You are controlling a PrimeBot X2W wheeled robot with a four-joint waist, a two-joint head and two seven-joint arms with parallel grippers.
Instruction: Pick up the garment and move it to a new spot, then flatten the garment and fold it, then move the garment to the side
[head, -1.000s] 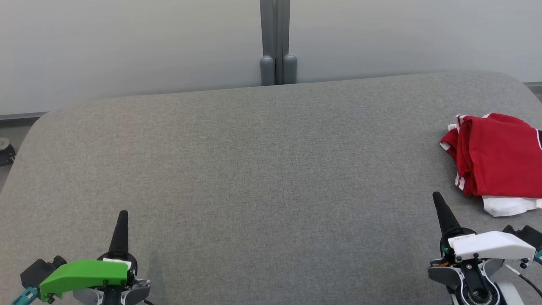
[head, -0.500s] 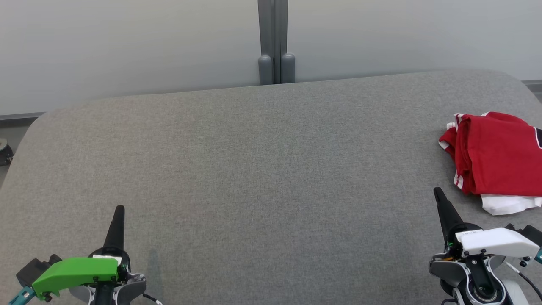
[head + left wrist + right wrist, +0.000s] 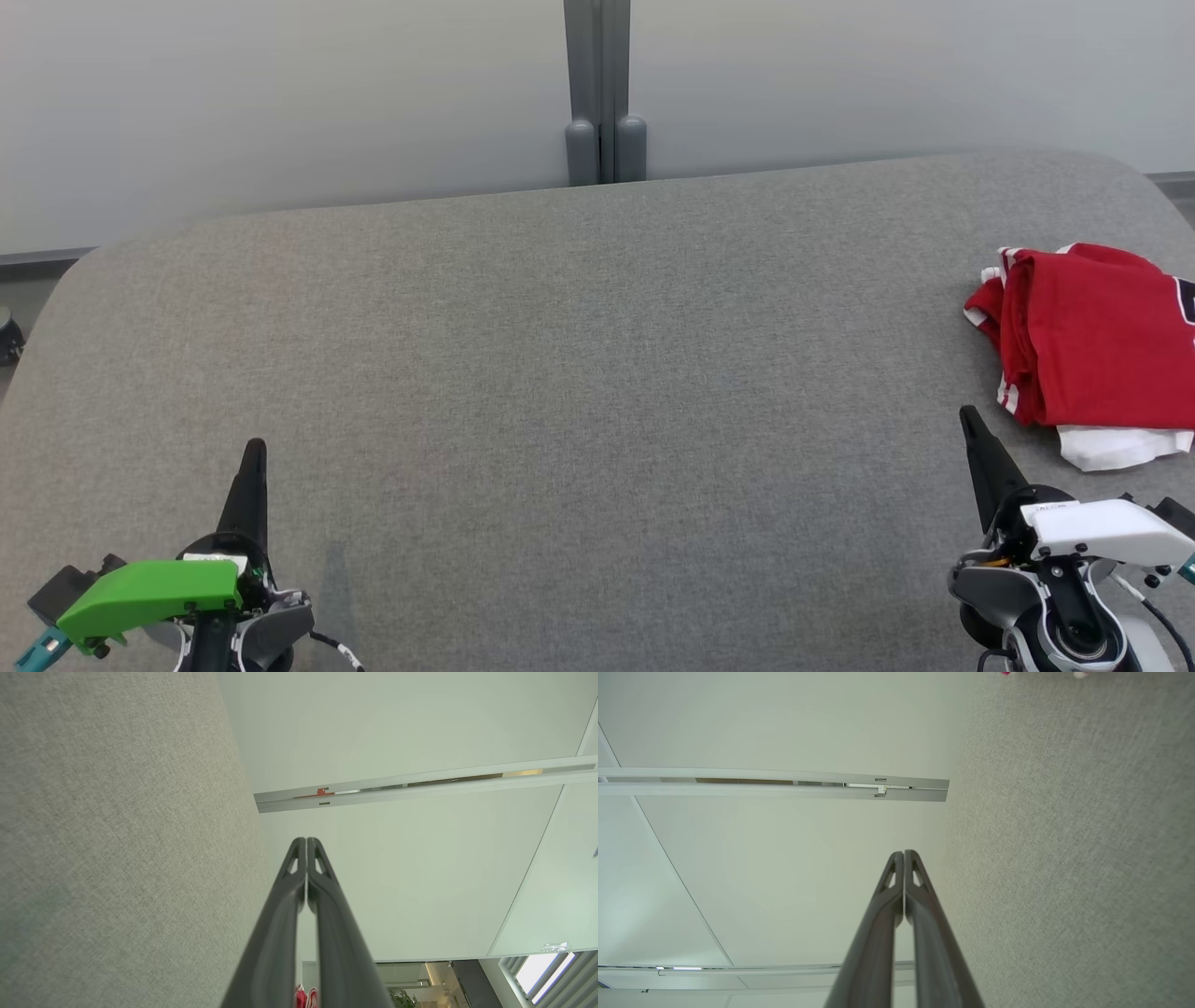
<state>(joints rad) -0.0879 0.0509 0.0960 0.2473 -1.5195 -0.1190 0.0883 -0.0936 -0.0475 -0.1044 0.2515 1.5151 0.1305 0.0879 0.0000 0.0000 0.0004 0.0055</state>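
The garment (image 3: pixel 1097 350), red with white trim and a white layer showing at its near edge, is found lying folded into a compact, layered bundle on the grey fabric-covered table (image 3: pixel 597 373), at the far right of the head view and cut by that view's right border. It is not held by either tool. The left gripper (image 3: pixel 254 450) is seen at the lower left of the head view, raised above the table surface near its front edge, well apart from the garment; a green cover (image 3: pixel 149 593) is fitted at its wrist. In the left wrist view its two dark fingers (image 3: pixel 280 933) are pressed together at the tips, with nothing caught between them. The right gripper (image 3: pixel 967 415) is seen at the lower right, its tip close to the garment's near left corner but not touching it; a white cover (image 3: pixel 1106 527) is fitted at its wrist. In the right wrist view its fingers are likewise brought together at the tips and carry nothing. Behind the table a pale wall (image 3: pixel 280 103) is noted, divided by a grey upright post (image 3: pixel 604 93) that meets the table's far edge near the middle.
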